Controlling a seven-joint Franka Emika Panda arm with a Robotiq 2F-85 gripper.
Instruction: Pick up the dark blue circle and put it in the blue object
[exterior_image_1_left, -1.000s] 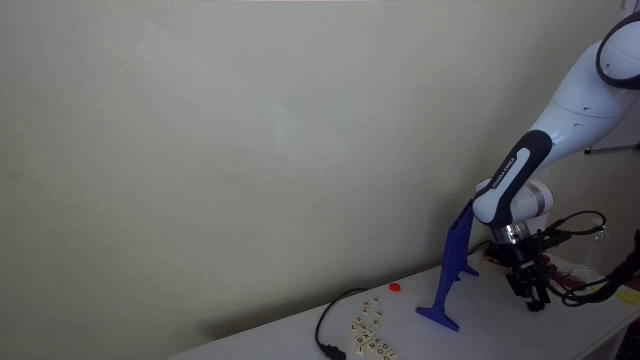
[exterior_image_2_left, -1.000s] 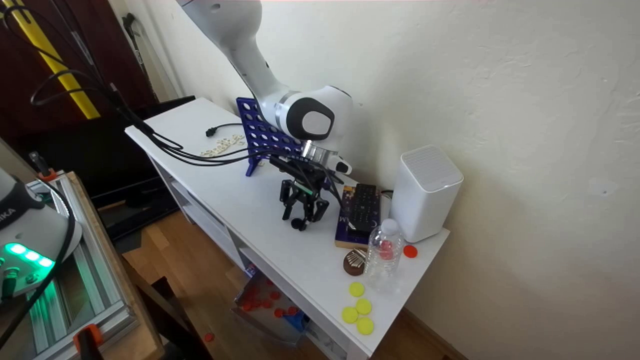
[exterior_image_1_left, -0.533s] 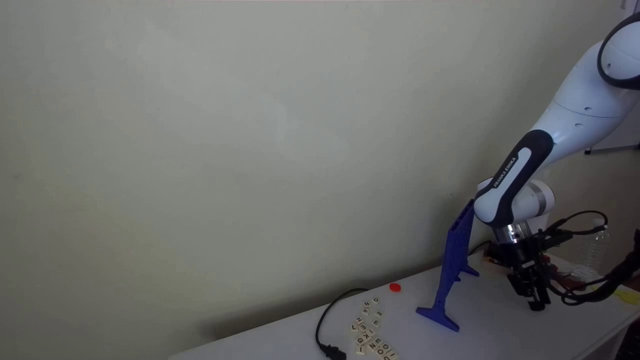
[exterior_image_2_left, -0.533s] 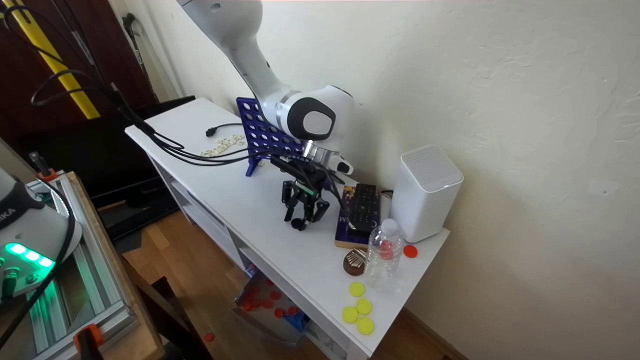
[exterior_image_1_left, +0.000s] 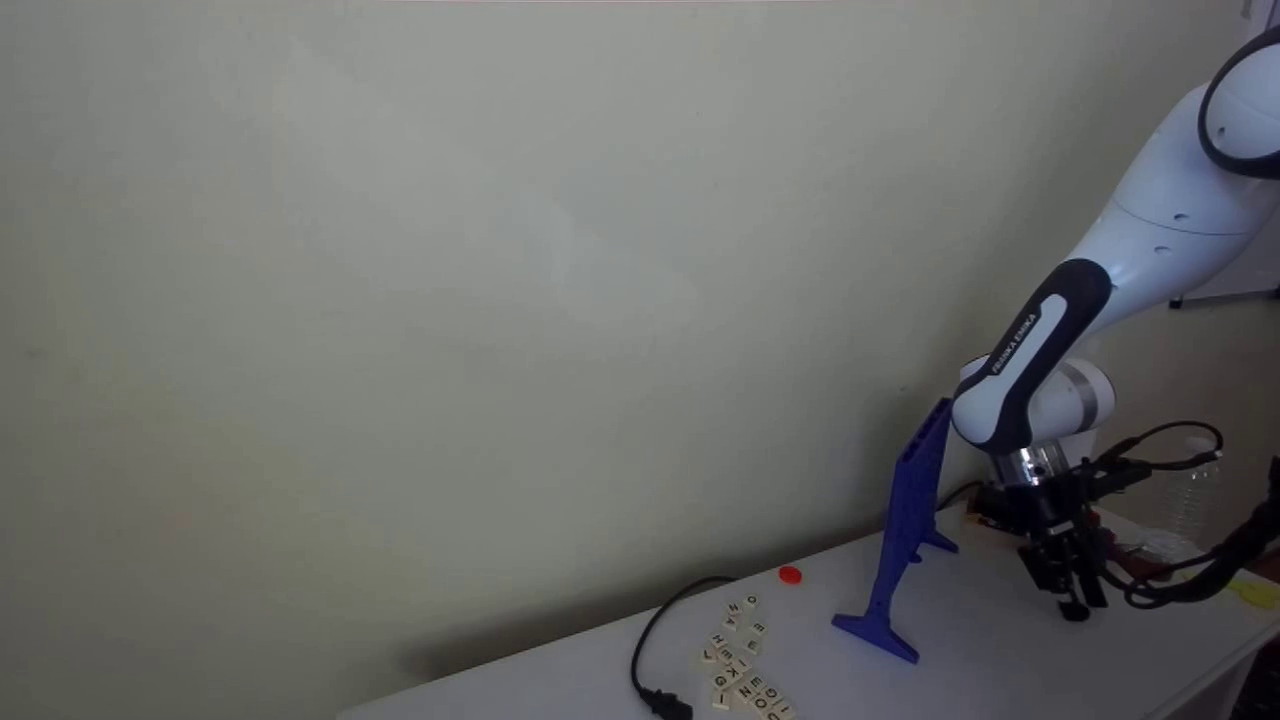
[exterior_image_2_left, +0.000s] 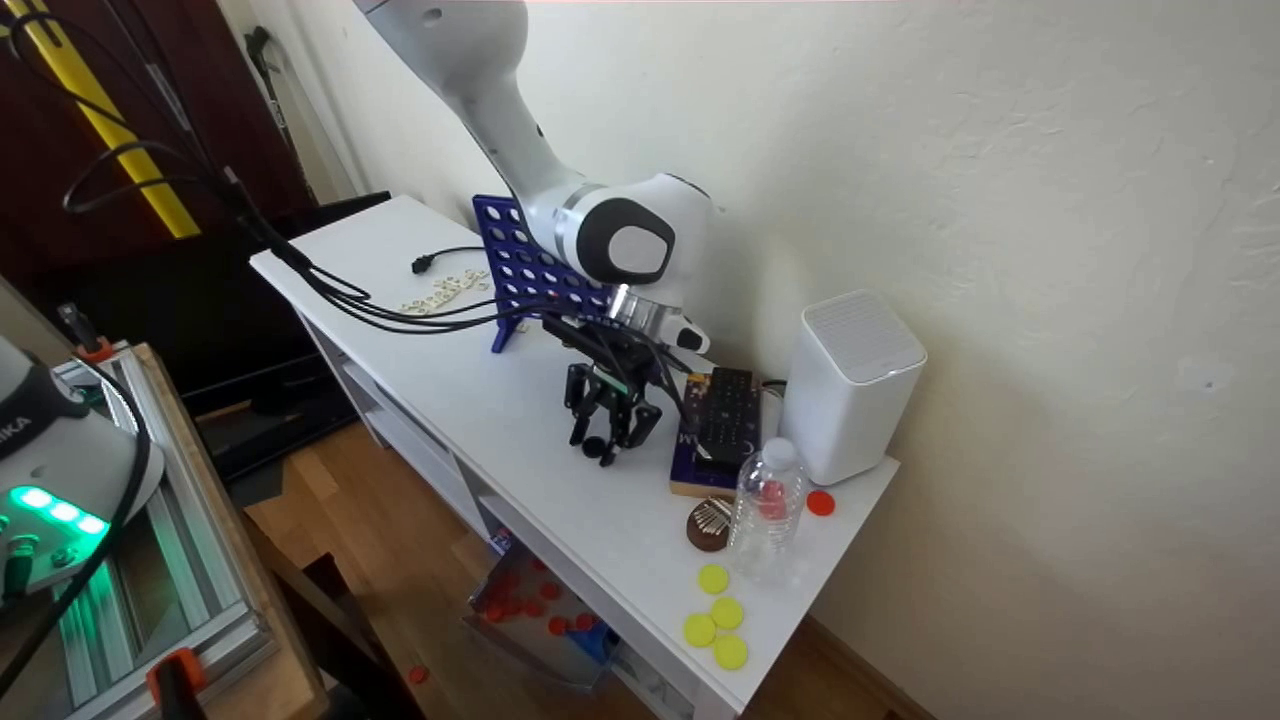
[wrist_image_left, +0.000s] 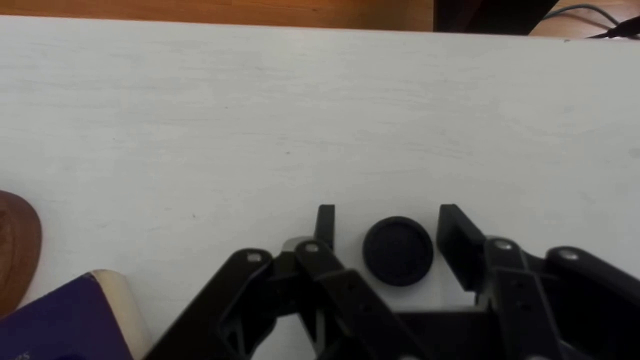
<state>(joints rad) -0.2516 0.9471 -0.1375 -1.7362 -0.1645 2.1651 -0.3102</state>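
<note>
1. Gripper (wrist_image_left: 389, 222): black, points down over the white table (exterior_image_2_left: 620, 530); unclenched, its fingers (wrist_image_left: 457, 245) spread w/ a gap b/w them. Can't tell if the tips touch the table.
2. Dark blue circle (wrist_image_left: 398, 251): almost black, lying flat on the tabletop b/w the two fingertips; in wrist view it's just beside one finger, a bit farther from the other.
3. Blue stand (exterior_image_1_left: 908, 500): upright on the tabletop, apart from the circle, w/ rows of round holes; partly hidden behind the arm (exterior_image_2_left: 515, 140) in an exterior view.
4. Past the stand, in an exterior view: loose letter tiles (exterior_image_1_left: 733, 673), a red disc (exterior_image_1_left: 790, 575) & a black plug (exterior_image_1_left: 668, 704).
5. Table's opp. end, in an exterior view: book (exterior_image_2_left: 686, 455) w/ black keypad (exterior_image_2_left: 728, 410) on top, clear bottle (exterior_image_2_left: 768, 535), tall white box (exterior_image_2_left: 850, 410) & four yellow discs (exterior_image_2_left: 713, 578).
</note>
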